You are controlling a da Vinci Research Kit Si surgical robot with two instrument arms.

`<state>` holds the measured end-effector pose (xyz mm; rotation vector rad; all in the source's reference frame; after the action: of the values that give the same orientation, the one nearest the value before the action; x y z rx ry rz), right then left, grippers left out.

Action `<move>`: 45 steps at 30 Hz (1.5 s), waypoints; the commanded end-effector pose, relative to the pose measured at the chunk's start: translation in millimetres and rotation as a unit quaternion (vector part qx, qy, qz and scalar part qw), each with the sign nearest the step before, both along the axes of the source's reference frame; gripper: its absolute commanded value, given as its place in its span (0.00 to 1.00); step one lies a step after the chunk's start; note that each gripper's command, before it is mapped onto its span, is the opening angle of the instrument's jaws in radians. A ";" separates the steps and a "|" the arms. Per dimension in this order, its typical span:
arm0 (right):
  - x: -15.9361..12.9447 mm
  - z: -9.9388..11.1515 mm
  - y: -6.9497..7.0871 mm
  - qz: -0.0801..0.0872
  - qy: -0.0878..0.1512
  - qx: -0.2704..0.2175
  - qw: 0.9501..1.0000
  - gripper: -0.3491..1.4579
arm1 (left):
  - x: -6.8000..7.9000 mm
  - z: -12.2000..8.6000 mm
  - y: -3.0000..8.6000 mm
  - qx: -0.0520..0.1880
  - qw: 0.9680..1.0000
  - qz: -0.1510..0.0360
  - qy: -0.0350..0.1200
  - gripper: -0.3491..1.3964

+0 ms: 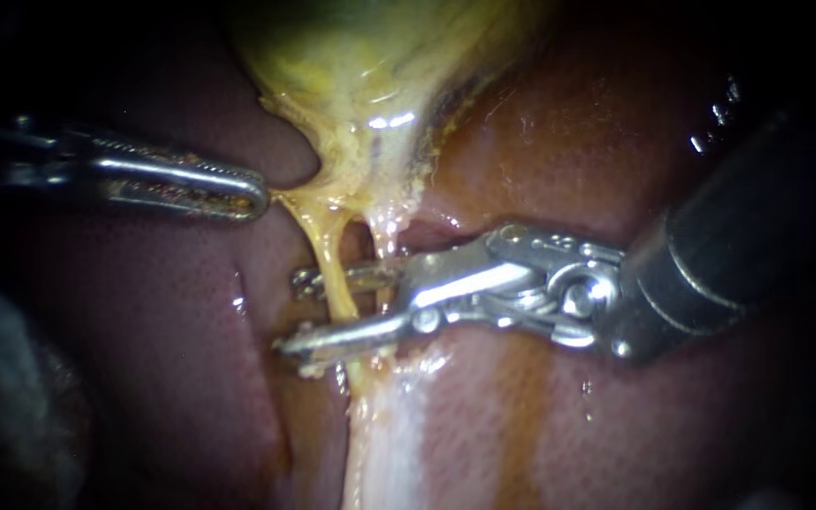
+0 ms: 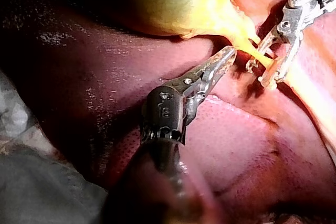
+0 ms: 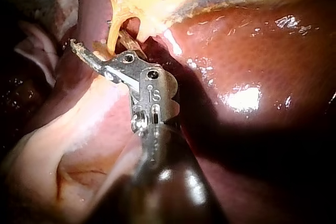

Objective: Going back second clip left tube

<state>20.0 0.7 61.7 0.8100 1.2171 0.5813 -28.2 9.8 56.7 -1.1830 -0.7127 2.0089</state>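
Looking through the endoscope, we see the right instrument (image 1: pixel 291 314) reaching in across the liver (image 1: pixel 144 312) with its pincer apart. One half lies behind the left tube (image 1: pixel 332 255) and the other in front, so this thin yellow tube runs through the gap, ungripped. That tube drops from the foot of the gallbladder (image 1: pixel 370 57), just beside the paler right tube (image 1: pixel 384 236). We cannot make out a clip on either. The left instrument (image 1: pixel 259 196) has its pincer clamped on the yellow tissue (image 1: pixel 299 200) at the gallbladder's foot, which is stretched towards its tip. The left wrist view shows the same straddle.
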 end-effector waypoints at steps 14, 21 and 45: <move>-4.5 -1.1 -1.5 -0.012 0.016 -0.089 0.996 0.47 | 0.1 0.0 0.0 0.003 1.000 -0.001 0.000 0.00; -8.9 -2.1 -1.6 -0.010 0.018 -0.123 0.992 0.47 | 0.2 0.0 -0.1 0.002 1.000 -0.001 0.000 0.00; -16.7 -5.8 1.2 -0.009 0.020 -0.150 0.988 0.47 | -0.7 0.9 -0.5 0.001 1.000 0.000 0.000 0.00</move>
<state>3.3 1.9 55.9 0.5797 1.2957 0.3563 -29.2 9.2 57.9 -1.1823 -0.7162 2.0069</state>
